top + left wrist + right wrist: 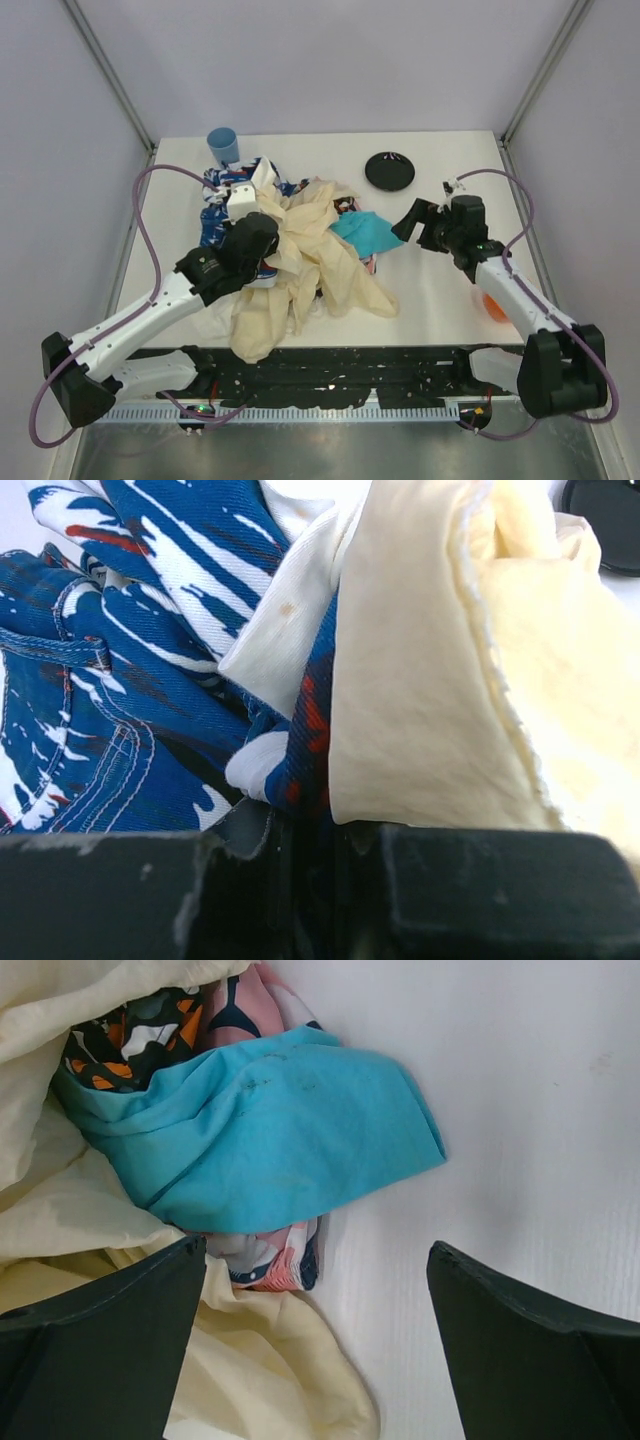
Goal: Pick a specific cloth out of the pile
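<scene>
The teal cloth (368, 232) lies on the right side of the pile (300, 250), half tucked under cream-beige cloth (335, 270). In the right wrist view the teal cloth (270, 1130) rests on a pink-patterned piece (285, 1260), with cream cloth (270, 1370) below. My right gripper (415, 222) hovers just right of it, open, and nothing sits between its fingers (315, 1250). My left gripper (262, 240) is down in the pile's left part. Its fingers are shut (325, 830) on a fold of the blue-white-red patterned cloth (120, 710), beside cream cloth (430, 680).
A blue cup (224, 144) stands at the back left, touching the pile's far edge. A black round disc (389, 171) lies at the back, right of centre. An orange object (493, 306) sits by the right arm's forearm. Grey walls enclose the white table (440, 290).
</scene>
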Robot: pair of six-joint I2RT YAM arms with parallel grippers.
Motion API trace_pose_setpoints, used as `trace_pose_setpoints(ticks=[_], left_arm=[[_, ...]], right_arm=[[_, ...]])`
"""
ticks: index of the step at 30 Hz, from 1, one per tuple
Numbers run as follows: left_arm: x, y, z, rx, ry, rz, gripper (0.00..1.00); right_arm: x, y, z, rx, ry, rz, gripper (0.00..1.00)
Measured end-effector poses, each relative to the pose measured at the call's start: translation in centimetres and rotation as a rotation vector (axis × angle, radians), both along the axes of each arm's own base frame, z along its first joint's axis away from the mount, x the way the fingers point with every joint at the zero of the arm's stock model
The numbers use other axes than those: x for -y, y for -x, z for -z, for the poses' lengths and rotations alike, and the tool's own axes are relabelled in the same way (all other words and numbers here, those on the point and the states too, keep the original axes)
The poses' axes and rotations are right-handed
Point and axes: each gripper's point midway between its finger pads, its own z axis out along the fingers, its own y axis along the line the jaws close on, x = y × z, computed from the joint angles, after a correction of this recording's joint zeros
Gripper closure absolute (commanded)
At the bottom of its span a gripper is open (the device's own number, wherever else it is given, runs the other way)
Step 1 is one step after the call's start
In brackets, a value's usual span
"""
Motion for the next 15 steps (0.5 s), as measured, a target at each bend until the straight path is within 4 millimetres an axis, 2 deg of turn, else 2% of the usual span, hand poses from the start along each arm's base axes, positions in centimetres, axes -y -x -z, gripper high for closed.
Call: trace_pose_setpoints(ticks=[4, 8, 11, 15], left_arm=[[-0.2, 0.0, 0.3, -0.003, 0.001, -0.002, 1.00], [-0.3, 0.0, 0.5, -0.007, 0.002, -0.003, 1.00], [-0.4, -0.1, 0.7, -0.008, 0.002, -0.007, 1.00], [-0.4, -0.1, 0.8, -0.007, 0.004, -0.004, 1.00]], right_arm=[[-2.7, -2.6, 1.6, -0.060, 0.036, -0.044, 0.05], [-5.7, -6.5, 1.6, -0.069, 0.086, -0.071, 0.05], [-6.5, -8.7, 2.3, -0.077, 0.116, -0.057, 0.05], [-7.0, -9.8, 5.9, -0.153, 0.177, -0.040, 0.04]])
